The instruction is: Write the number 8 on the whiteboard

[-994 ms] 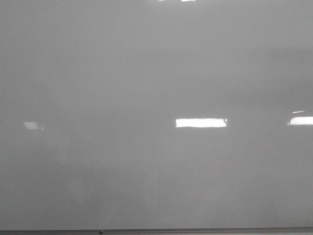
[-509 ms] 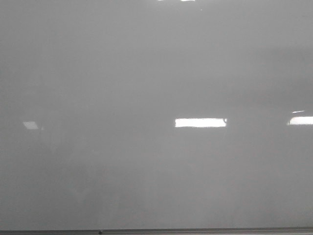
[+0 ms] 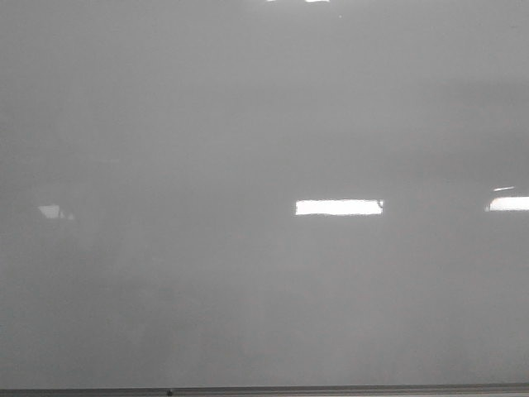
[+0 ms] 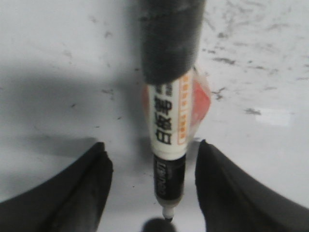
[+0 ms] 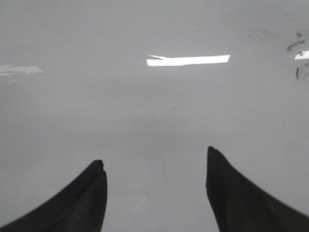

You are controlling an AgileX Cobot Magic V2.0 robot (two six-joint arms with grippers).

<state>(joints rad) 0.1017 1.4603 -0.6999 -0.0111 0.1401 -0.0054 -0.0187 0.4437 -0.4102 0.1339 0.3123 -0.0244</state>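
Note:
The whiteboard [image 3: 264, 124] fills the front view, glossy grey-white, and I see no number 8 or any black line on it. In the left wrist view a marker [image 4: 169, 121], white barrel with black print and a black front end, sticks out of a black sleeve between my left gripper's [image 4: 151, 143] fingers. The jaws stand apart on both sides and do not touch it. Its tip [image 4: 168, 217] is at or very near the whiteboard [image 4: 58, 48], right by its own dark shadow. My right gripper [image 5: 154, 155] is open and empty over the bare whiteboard [image 5: 154, 111].
Bright rectangular light reflections [image 3: 339, 207] lie on the board. A thin dark frame edge [image 3: 331, 389] runs along the bottom. Old grey smudges [image 4: 227, 60] mark the board near the marker, and a few dark specks [image 5: 294, 46] show in the right wrist view.
A tiny dark speck left of centre on the board is gone, and the faint left reflection has dimmed slightly. No line has appeared.

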